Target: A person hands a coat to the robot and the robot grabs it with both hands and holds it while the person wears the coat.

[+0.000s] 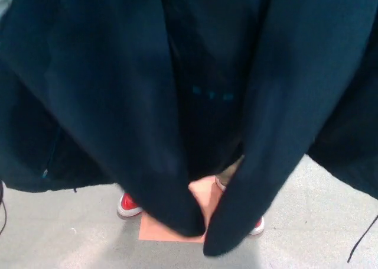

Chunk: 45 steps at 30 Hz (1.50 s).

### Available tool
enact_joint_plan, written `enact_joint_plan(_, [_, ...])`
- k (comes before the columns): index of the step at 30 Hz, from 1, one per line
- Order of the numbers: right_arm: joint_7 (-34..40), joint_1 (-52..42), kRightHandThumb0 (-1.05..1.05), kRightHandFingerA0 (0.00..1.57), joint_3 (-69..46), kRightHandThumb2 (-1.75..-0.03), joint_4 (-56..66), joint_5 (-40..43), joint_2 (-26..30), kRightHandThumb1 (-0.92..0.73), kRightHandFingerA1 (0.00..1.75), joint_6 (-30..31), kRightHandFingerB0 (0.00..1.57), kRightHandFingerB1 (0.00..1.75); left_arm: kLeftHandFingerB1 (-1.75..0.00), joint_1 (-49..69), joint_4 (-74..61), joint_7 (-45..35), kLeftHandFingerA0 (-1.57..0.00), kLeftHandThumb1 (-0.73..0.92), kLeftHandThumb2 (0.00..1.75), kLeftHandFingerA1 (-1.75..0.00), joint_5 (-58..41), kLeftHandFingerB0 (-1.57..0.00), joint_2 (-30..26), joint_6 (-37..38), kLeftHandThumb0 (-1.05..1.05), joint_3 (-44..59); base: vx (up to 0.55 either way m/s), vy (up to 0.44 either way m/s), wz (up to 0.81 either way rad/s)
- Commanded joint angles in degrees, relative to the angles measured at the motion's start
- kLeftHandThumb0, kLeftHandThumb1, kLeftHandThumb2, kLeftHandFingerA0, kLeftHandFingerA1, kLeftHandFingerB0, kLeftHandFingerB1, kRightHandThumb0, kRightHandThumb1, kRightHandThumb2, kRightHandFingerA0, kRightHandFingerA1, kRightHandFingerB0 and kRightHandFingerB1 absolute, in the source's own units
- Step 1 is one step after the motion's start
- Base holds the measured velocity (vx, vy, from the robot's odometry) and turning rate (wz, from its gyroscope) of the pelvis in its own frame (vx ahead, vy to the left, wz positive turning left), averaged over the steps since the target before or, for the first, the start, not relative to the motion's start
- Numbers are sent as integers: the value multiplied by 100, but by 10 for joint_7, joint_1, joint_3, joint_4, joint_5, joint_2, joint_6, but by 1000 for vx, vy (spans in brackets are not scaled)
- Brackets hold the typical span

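Coat (118,103) fills nearly the whole head view, dark navy, blurred, hanging in long folds from above the top edge down to just over the floor (307,233).

Head view, only one available:
- Neither robot hand shows. Fingers are out of frame, so I cannot tell how far open they are or what they grip. Places relative to the fingers can't be given either; best I can say is the fabric drops from somewhere above the frame, where the hands would be if they hold it.
- Two long panels or sleeves (260,162) hang side by side and nearly meet at the bottom centre. Darker gap between them, with a short row of teal stitches (211,95) inside, looks like the lining facing the camera.
- Below the hem: red-and-white shoes (127,205), one left of centre, the other mostly hidden by the right panel. Both stand by an orange floor mark (168,229). So a person stands right behind the fabric, close to it.

Judgement: the garment sits high and spread so the person can get arms into the sleeves; it is still being raised, and the wearing step has not begun.
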State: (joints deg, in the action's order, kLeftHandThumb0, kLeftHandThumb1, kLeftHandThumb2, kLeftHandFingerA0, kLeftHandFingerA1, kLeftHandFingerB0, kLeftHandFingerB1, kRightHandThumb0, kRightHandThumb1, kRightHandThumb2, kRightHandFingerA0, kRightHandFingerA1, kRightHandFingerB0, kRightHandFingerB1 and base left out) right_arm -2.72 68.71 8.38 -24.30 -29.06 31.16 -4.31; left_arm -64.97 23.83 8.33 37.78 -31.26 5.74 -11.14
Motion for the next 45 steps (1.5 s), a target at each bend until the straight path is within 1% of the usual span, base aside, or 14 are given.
enact_joint_plan(1, [226,193,-38,99,-39,-66,-174,-44,39,-84,174,-43,81,160,-139,-160,135,199,-97,82,64,-169,70,-78,-65,4,-41,24,0,0,0])
enact_joint_plan(3, [230,226,-41,94,-31,-72,-214,-43,46,-82,169,-66,82,149,-118,-197,172,208,-123,61,97,-142,63,-88,-73,32,-46,20,0,0,0])
enact_joint_plan(4, [230,233,-42,95,-28,-73,-222,-45,47,-83,169,-66,83,150,-157,-205,181,213,-91,78,64,-175,66,-67,-74,32,-42,17,0,0,0])
enact_joint_plan(6, [237,262,-39,99,-15,-69,-251,-56,51,-82,160,-66,82,142,-166,-235,210,221,-90,76,63,-175,68,-62,-76,39,-38,9,0,0,0])
enact_joint_plan(13, [242,361,-37,92,18,-65,-345,-66,54,-83,175,-89,67,167,-168,-349,320,237,-94,83,65,-175,100,-67,-84,43,-37,-41,0,0,0])
enact_joint_plan(18, [235,442,-39,87,51,-64,-409,-81,46,-83,175,-79,62,161,-145,-437,396,228,-93,80,64,-173,109,-71,-83,48,-35,-79,0,0,0])
enact_joint_plan(32, [230,590,-42,88,141,-69,-517,-123,35,-78,173,-45,80,151,-161,-621,517,195,-89,76,63,-175,118,-70,-85,105,-38,-160,0,0,0])
enact_joint_plan(33, [228,595,-44,89,146,-69,-521,-126,37,-77,170,-41,81,149,-117,-627,521,194,-118,58,93,-141,124,-85,-87,111,-46,-168,0,0,0])
enact_joint_plan(34, [229,598,-44,90,150,-70,-524,-127,38,-77,171,-39,80,149,-129,-632,524,195,-88,74,62,-175,130,-83,-88,111,-39,-178,0,0,0])
enact_joint_plan(36, [232,603,-43,90,155,-70,-529,-129,41,-78,172,-38,79,150,-132,-642,530,194,-86,73,64,-175,140,-83,-88,102,-40,-196,0,0,0])
enact_joint_plan(37, [235,611,-41,91,161,-69,-531,-135,45,-78,175,-32,76,152,-118,-650,533,191,-121,57,93,-140,143,-91,-89,100,-43,-201,0,0,0])
enact_joint_plan(40, [230,623,-40,93,165,-64,-534,-137,48,-79,175,-26,73,158,-158,-661,537,194,-88,74,68,-175,142,-74,-88,93,-41,-208,0,0,2])
enact_joint_plan(44, [228,649,-40,93,176,-64,-538,-151,55,-78,175,-22,69,161,-163,-681,543,196,-89,74,63,-175,147,-67,-89,83,-41,-217,0,0,0])
enact_joint_plan(45, [228,655,-41,93,182,-64,-539,-157,55,-79,175,-19,67,164,-128,-686,543,192,-118,56,92,-142,145,-92,-91,84,-47,-217,0,0,0])
